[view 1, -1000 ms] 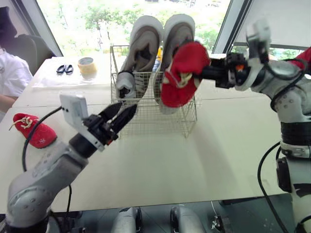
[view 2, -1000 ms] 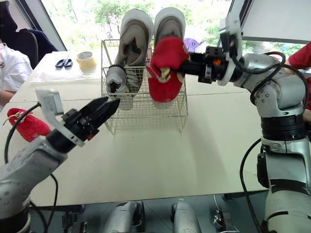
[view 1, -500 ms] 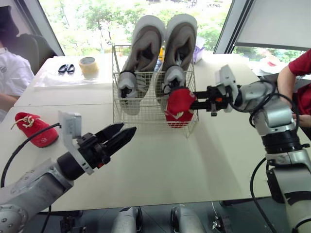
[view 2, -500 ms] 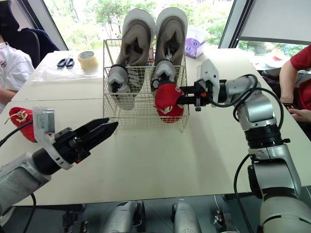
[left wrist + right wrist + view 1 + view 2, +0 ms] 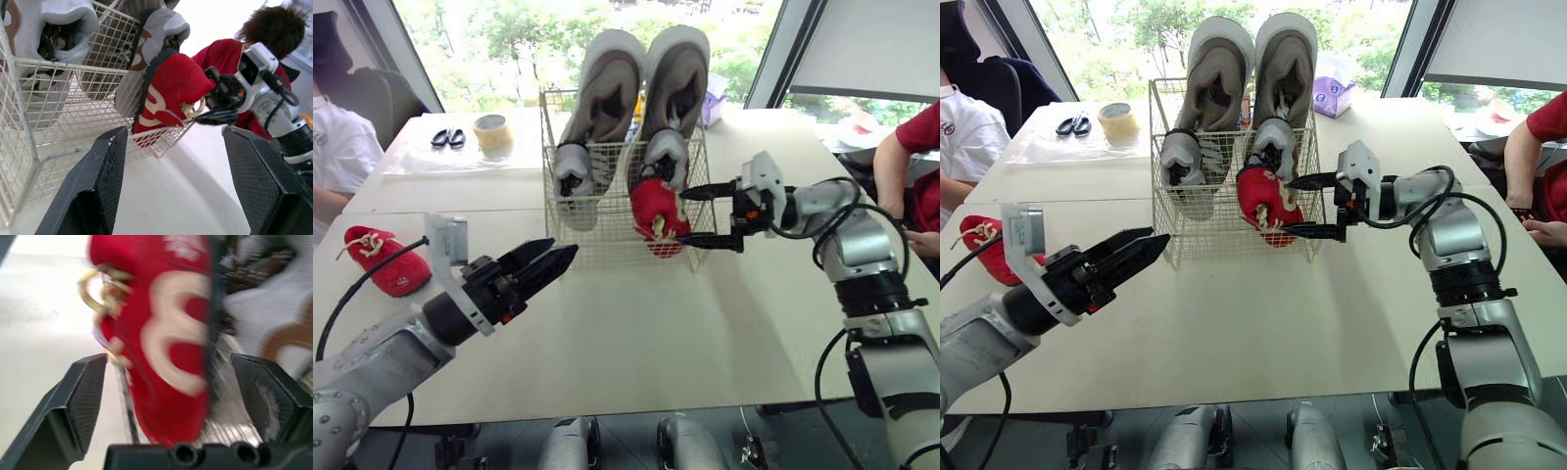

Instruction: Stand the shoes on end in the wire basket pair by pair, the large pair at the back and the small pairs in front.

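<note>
The wire basket [image 5: 599, 233] stands mid-table. A large grey pair is on end at its back, the left shoe [image 5: 599, 98] beside the right shoe [image 5: 674, 88]. A small red shoe [image 5: 656, 211] leans in the basket's front right part, in front of the right grey shoe. My right gripper [image 5: 700, 215] is open just right of that corner, one finger above and one below the red shoe's side, gripping nothing. Its mate, a second red shoe [image 5: 384, 259], lies on the table at far left. My left gripper [image 5: 553, 262] hovers open and empty, short of the basket's front left corner.
At the back left lie scissors [image 5: 445, 138] and a roll of tape [image 5: 489, 132]. A tissue box [image 5: 1332, 93] sits behind the basket. A person in white [image 5: 333, 157] sits at the left edge, and a red sleeve [image 5: 906, 162] shows at the right.
My right gripper brought the red shoe down from above the basket into its front right part, then opened and let it go. The left gripper barely moved.
</note>
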Robot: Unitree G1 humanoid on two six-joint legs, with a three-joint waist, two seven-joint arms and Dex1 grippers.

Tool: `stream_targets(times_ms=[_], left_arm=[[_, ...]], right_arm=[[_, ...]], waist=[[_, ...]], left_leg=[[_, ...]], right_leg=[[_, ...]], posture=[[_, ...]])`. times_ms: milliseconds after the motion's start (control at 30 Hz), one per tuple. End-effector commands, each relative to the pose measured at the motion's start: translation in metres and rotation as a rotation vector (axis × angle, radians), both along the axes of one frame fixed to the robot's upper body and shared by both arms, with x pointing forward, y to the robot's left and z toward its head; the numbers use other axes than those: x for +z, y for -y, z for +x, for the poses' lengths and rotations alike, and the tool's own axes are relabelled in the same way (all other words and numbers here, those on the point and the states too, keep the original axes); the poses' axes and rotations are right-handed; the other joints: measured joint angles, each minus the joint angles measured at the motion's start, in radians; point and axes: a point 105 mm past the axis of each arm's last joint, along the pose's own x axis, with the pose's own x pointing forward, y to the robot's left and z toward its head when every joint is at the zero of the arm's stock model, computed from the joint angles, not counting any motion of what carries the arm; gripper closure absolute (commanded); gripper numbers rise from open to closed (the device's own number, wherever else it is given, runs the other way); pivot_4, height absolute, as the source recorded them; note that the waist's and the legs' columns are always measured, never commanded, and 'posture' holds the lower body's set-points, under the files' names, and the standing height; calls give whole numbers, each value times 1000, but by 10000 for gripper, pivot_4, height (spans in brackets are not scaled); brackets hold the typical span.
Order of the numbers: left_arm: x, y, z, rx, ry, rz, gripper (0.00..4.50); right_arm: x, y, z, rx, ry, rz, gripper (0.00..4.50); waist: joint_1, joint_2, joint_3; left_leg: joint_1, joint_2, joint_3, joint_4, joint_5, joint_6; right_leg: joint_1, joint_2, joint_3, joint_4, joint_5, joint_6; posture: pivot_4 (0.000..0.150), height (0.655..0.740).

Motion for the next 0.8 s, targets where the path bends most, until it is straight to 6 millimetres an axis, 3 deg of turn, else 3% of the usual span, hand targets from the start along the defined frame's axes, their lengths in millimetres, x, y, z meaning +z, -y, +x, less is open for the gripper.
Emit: stream_targets(times_ms=[33,433,567,600,700,800], left_arm=[[1,1,-5,-32,10,12,13579],[3,-7,0,-48,20,28,13579],[11,-18,2,-10,42,52,195],[15,-26,5,35,56,61,195],[39,-75,21,278,65,34,195],[56,-152,37,656,5,162,195]], right_arm=[[33,7,-15,-11,68,49,349],[55,0,-48,-23,30,111,349],[51,-13,-59,25,-1,99,0],[51,-15,-62,36,-12,88,0],[58,-20,-81,115,-88,53,0],[70,-19,-99,196,-130,-7,0]], waist=[[0,0,0],[0,0,0],[-1,0,0],[-2,0,0],[-1,0,0],[-3,1,1]], left_leg=[[0,0,0,0,0,0],[0,0,0,-1,-1,-1],[0,0,0,-2,-1,-1],[0,0,0,-2,-1,-1],[-1,0,0,-2,-1,-1],[-2,0,-1,-2,-1,-1]], right_leg=[[0,0,0,0,0,0],[-1,-2,1,0,0,-1],[-1,-2,1,-1,0,-1],[-1,-2,1,-1,0,-1],[-2,-2,2,-1,0,-1],[-6,-3,2,0,0,-1]], posture=[[1500,7351],[1500,7351],[1500,7351],[1500,7351],[1500,7351],[1500,7351]])
